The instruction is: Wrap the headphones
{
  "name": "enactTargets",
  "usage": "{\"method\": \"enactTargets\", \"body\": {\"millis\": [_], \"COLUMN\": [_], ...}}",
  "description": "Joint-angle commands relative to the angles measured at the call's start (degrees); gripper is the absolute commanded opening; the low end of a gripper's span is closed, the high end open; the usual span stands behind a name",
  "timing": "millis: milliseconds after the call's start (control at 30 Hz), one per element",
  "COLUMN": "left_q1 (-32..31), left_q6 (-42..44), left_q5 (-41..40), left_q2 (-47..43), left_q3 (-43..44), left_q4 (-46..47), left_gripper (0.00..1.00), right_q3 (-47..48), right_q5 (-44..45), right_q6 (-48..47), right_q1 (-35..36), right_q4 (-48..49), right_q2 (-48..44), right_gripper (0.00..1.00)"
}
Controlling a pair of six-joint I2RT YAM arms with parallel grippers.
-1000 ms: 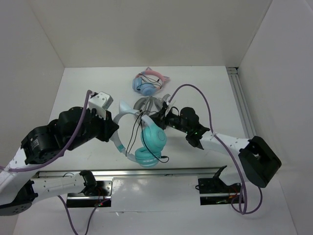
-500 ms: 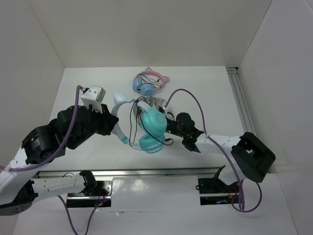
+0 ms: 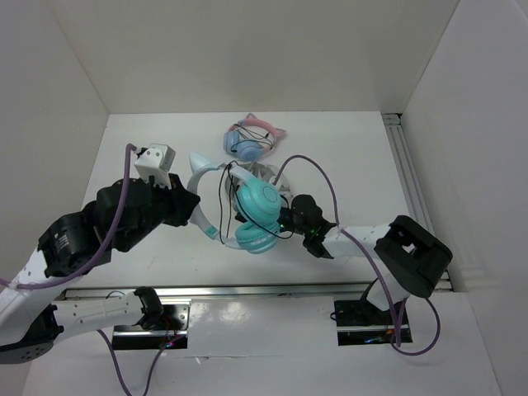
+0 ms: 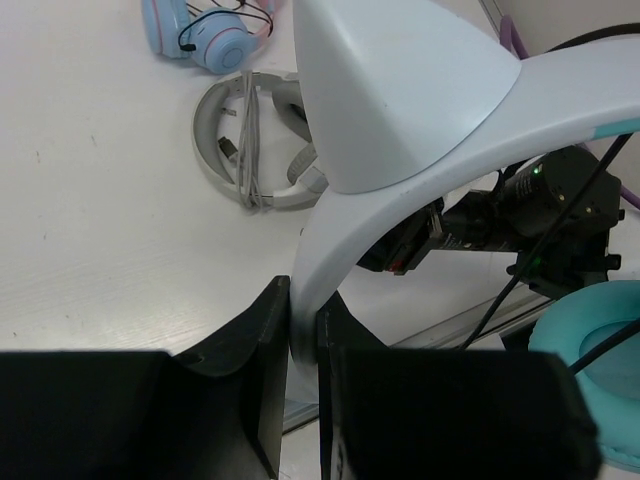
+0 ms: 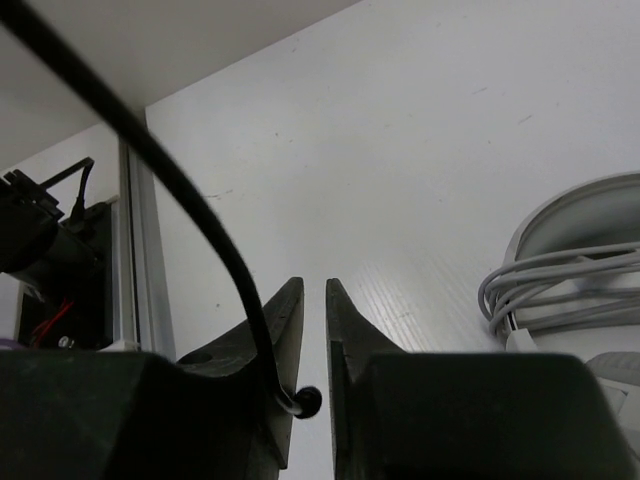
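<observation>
The headphones have teal ear cups (image 3: 262,203) and a pale-blue headband with cat-ear points (image 3: 198,169). My left gripper (image 3: 191,208) is shut on the headband and holds the pair tilted above the table. In the left wrist view the band (image 4: 400,190) runs up from between the jaws of that gripper (image 4: 303,290), with one teal cup (image 4: 600,360) at the right. My right gripper (image 3: 281,221) is right beside the cups. In the right wrist view its jaws (image 5: 313,285) are nearly closed, with the end of the thin black cable (image 5: 190,190) hanging free in front of them.
A pink-banded blue pair (image 3: 252,140) lies at the back of the table. A grey-and-white pair (image 3: 257,173) with a coiled white cord lies just behind the teal pair, and it also shows in the left wrist view (image 4: 250,140). White walls enclose the table, and a rail (image 3: 408,173) runs along its right side.
The left gripper has turned the headphones a little, almost in place. The right gripper has moved left, closing in on the ear cups.
</observation>
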Motion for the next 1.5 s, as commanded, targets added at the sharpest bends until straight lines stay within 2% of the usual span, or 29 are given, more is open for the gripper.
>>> {"method": "enactTargets", "body": {"millis": [0,133,400,700,767,933,1067,1267,1467], "left_q1": [-0.3,-0.3,-0.3,-0.3,-0.3,-0.3,-0.3,-0.3,-0.3], "left_q6": [-2.8,-2.8,-3.3,-11.6,-14.0,-16.3,-16.3,-18.1,-21.1], "left_q5": [-1.5,-1.5,-4.0,-13.5,-14.4,-15.2,-15.7,-21.2,-24.5], "left_q2": [-1.5,-1.5,-1.5,-5.3,-5.3,-5.9,-4.7,-4.2,-1.2], "left_q3": [1.5,1.0,0.4,-3.5,-4.2,-5.8,-6.4,-9.7,-13.3], "left_q4": [6.7,6.7,6.7,6.7,6.7,8.0,8.0,8.0,6.1], "left_gripper": [0.00,0.00,0.00,0.00,0.00,0.00,0.00,0.00,0.00], "right_q3": [-1.2,-1.8,-1.8,-6.8,-7.6,-8.5,-6.7,-1.6,4.4], "right_q5": [-0.3,0.3,1.6,14.8,18.5,21.3,24.5,28.6,37.7], "right_q6": [0.2,0.2,-0.3,-0.8,-0.8,-3.0,-5.2,-7.9,-11.5], "right_q1": [0.5,0.5,0.5,7.8,10.1,15.7,20.1,26.2,35.0], "right_q4": [4.9,4.9,3.8,5.6,7.0,6.8,2.5,-6.6,-16.2], "right_q2": [-0.6,-1.2,-2.2,-4.7,-5.3,-6.5,-7.1,-9.7,-10.8], "right_gripper": [0.24,0.26,0.00,0.00,0.00,0.00,0.00,0.00,0.00]}}
